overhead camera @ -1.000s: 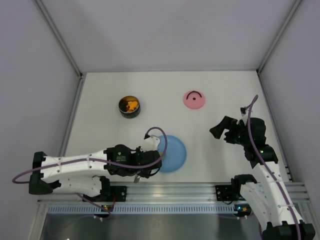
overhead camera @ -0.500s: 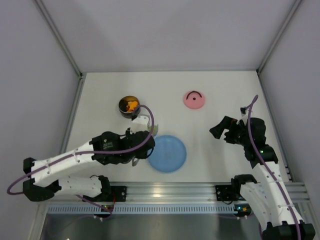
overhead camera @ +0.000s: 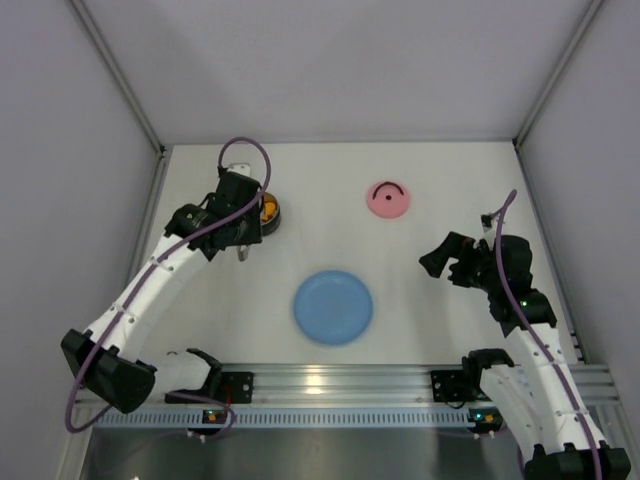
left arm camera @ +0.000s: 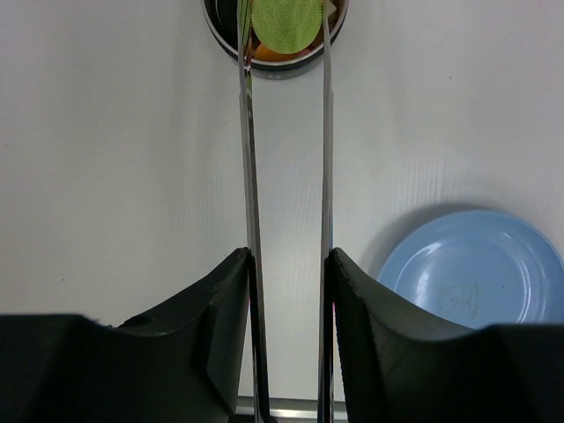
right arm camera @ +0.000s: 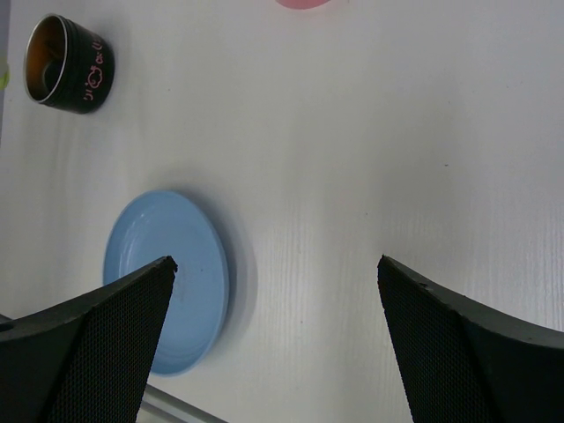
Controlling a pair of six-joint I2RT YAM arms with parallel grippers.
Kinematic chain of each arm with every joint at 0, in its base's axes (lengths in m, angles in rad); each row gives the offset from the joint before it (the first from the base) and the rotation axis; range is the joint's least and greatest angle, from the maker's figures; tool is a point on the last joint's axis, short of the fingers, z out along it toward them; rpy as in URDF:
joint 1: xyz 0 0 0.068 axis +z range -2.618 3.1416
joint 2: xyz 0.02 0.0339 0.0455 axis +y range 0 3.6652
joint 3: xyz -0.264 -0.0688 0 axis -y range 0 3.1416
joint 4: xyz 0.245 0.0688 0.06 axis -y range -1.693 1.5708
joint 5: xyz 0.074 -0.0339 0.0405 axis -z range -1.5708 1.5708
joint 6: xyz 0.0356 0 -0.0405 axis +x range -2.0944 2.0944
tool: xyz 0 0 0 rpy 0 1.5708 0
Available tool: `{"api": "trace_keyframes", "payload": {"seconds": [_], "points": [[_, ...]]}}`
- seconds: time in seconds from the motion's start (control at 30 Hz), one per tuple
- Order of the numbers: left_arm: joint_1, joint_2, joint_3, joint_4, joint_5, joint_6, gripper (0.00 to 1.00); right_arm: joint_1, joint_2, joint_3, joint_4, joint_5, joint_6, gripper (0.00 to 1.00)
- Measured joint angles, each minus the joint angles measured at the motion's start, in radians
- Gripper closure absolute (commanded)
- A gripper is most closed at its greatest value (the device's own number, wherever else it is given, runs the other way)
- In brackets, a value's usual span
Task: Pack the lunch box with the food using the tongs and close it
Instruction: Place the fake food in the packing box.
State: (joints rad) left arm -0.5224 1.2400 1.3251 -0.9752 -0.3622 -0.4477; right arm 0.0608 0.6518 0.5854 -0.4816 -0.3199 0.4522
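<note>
My left gripper [left arm camera: 288, 256] is shut on the silver tongs [left arm camera: 250, 176], one slim arm pressed against each finger. At the tongs' tips a round green piece of food [left arm camera: 286, 22] is pinched over the lunch box [left arm camera: 300, 67], where orange food [left arm camera: 264, 55] lies inside. From above, the left gripper [overhead camera: 243, 225] sits right beside the lunch box [overhead camera: 270, 212] at the back left. The pink lid [overhead camera: 388, 199] lies apart at the back right. My right gripper [overhead camera: 455, 260] hangs open and holds nothing, at the right side.
A flat blue plate [overhead camera: 333, 307] with nothing on it lies in the middle near the front. The right wrist view shows the plate [right arm camera: 163, 282], the lunch box [right arm camera: 66, 63] and the lid's edge [right arm camera: 304, 3]. Grey walls enclose the table.
The left arm swung from beside the blue plate up to the lunch box, carrying the tongs. The right arm has stayed still.
</note>
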Motion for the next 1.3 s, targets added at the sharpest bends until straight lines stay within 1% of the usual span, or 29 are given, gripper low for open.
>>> {"api": "trace_keyframes", "payload": {"seconds": [0.13,0.2,0.33,0.53,0.57,0.63,0.7,0.83,1.07,1.13,1.23,1.3], "points": [[0.092,0.071,0.0,0.058,0.062,0.035,0.56,0.0,-0.002,0.007,-0.002,0.0,-0.002,0.04],[0.114,0.103,0.0,0.085,0.077,0.048,0.58,0.0,-0.002,0.01,-0.002,0.0,-0.005,0.04],[0.139,0.151,0.0,0.127,0.106,0.061,0.58,0.0,-0.003,0.011,-0.002,0.0,-0.006,0.04],[0.179,0.18,-0.001,0.16,0.134,0.07,0.47,0.0,-0.002,0.011,-0.001,0.0,-0.006,0.04],[0.181,0.18,-0.001,0.163,0.135,0.072,0.47,0.0,-0.003,0.011,0.0,-0.002,-0.006,0.04],[0.181,0.18,-0.002,0.166,0.136,0.076,0.42,0.0,-0.003,0.011,0.0,-0.004,-0.006,0.04],[0.181,0.18,-0.003,0.168,0.138,0.077,0.42,0.0,-0.003,0.011,0.0,-0.005,-0.006,0.04],[0.181,0.18,-0.005,0.168,0.143,0.08,0.45,0.0,-0.004,0.011,0.0,-0.005,-0.006,0.04],[0.174,0.155,0.001,0.175,0.232,0.083,0.46,0.0,-0.004,0.011,0.0,-0.005,-0.006,0.04],[0.153,0.145,0.024,0.174,0.242,0.084,0.46,0.0,-0.004,0.011,0.0,-0.005,-0.005,0.04],[0.073,0.154,0.105,0.174,0.237,0.084,0.46,0.0,-0.004,0.011,0.0,-0.004,-0.004,0.04],[0.011,0.189,0.178,0.184,0.232,0.084,0.46,0.0,-0.006,0.011,0.0,-0.005,-0.004,0.04]]}}
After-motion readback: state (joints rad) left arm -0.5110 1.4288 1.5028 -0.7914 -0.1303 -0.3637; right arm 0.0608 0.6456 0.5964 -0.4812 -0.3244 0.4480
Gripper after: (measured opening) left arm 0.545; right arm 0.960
